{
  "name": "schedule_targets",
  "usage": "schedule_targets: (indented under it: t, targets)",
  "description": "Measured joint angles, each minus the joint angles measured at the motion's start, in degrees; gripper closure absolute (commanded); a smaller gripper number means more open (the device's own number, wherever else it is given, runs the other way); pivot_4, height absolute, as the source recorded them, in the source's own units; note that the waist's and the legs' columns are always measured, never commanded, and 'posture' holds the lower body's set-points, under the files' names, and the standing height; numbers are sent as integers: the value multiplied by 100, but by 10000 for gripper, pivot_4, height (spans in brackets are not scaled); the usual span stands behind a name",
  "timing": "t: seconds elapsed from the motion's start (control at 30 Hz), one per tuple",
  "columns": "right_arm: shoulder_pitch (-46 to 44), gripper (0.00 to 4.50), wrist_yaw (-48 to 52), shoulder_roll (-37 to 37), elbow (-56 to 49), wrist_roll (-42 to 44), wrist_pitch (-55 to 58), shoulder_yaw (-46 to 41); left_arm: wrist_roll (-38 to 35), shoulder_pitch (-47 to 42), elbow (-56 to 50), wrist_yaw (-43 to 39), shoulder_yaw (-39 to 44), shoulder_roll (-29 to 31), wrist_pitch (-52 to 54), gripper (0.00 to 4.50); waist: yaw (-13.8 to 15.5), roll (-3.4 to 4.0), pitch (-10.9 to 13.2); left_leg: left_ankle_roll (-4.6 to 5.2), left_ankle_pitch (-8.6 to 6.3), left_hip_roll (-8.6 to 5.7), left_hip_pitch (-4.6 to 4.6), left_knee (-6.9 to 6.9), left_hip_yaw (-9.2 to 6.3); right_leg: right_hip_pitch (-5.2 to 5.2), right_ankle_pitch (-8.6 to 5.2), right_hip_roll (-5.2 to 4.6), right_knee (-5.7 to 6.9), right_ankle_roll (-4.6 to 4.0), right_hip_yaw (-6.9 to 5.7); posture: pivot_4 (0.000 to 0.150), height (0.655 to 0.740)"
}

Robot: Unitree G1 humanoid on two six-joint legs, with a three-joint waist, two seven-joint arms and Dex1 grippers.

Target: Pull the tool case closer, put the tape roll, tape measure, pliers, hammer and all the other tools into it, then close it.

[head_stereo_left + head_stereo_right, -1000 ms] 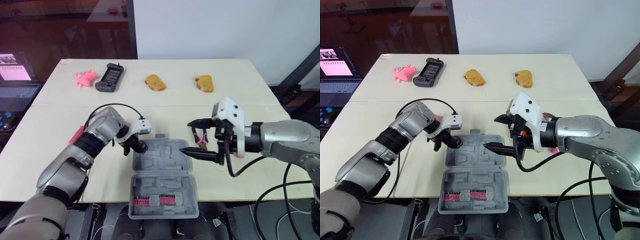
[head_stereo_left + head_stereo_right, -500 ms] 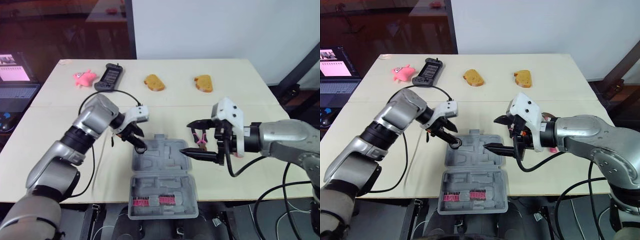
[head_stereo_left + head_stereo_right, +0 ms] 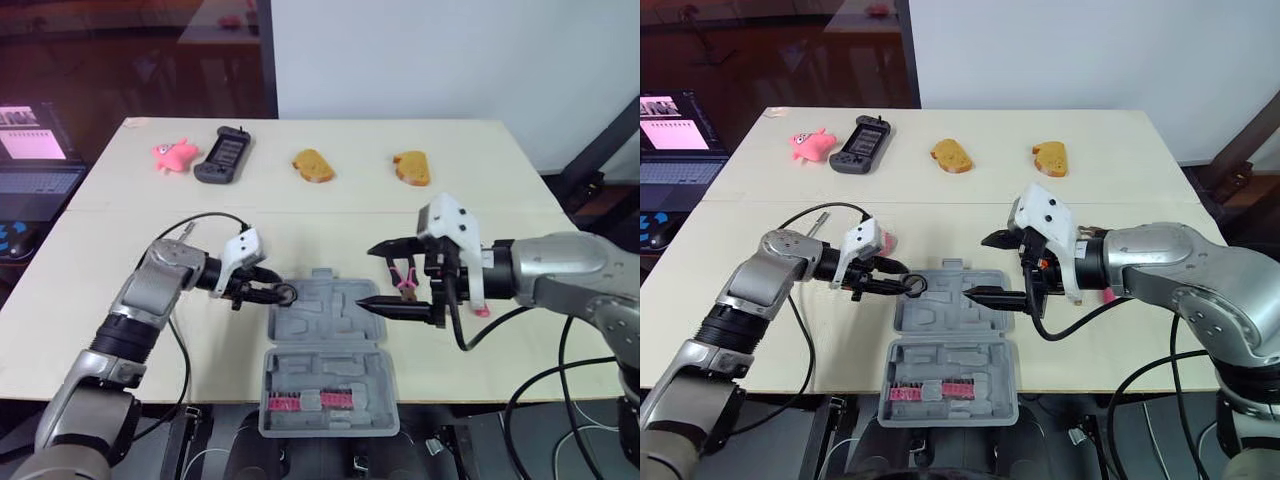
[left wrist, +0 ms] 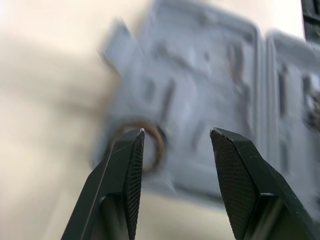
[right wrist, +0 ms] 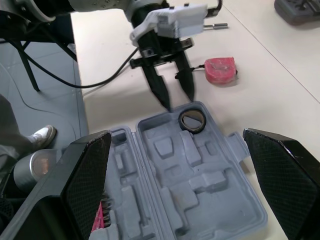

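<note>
One tape roll, inside tool case corner

The left arm comes in from about 7 o'clock in the head view and bends at the elbow. Its forearm runs toward 3 o'clock and ends in the left gripper, whose two black fingers stand parted with a clear gap between them. The right arm enters from 3 o'clock with its forearm level and aimed at 9 o'clock, and the right gripper is spread wide — one finger at 12 o'clock of the other, tips facing the left gripper's, near but apart.
</note>
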Motion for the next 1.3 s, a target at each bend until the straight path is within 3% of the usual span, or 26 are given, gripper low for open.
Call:
schedule_targets:
  t: [0.03, 0.17, 1.0, 1.17, 1.3]
  targets:
    - [-17, 0, 15, 0, 1, -5, 0, 11, -17, 32, 85, 64, 26, -82, -201, 22729, -5, 0, 0, 2, -1, 1, -1, 4, 0, 0, 0, 0, 0, 0, 0, 1500, 7188]
    - [-37, 0, 48, 0, 38, -46, 1, 16, -66, 143, 393, 180, 33, -174, -574, 35631, -15, 0, 0, 2, -1, 2, -1, 4, 3, 0, 2, 2, 3, 3, 0, 1500, 7188]
    - [-49, 0, 20, 0, 38, -90, 11, 16, 406, -59, 2591, 443, -147, -729, -2758, 35631, 1, 1, -1, 6, -5, 2, -1, 9, 1, 3, 2, -3, 2, 4, -1, 1500, 7188]
    - [125, 0, 59, -21, 31, -182, -75, -1, 377, -45, 2395, 423, -106, -743, -2503, 35631, 3, 1, -1, 8, -6, 2, -3, 13, -4, 4, 2, -3, 2, 4, -1, 1500, 7188]
    - [465, 0, 197, -5, 39, -257, -364, -125, -4, 80, 1299, 223, -45, -597, -1612, 35631, -5, -2, 1, 9, -6, 3, -9, 13, -5, 0, 3, -2, 2, 5, -2, 1500, 7188]
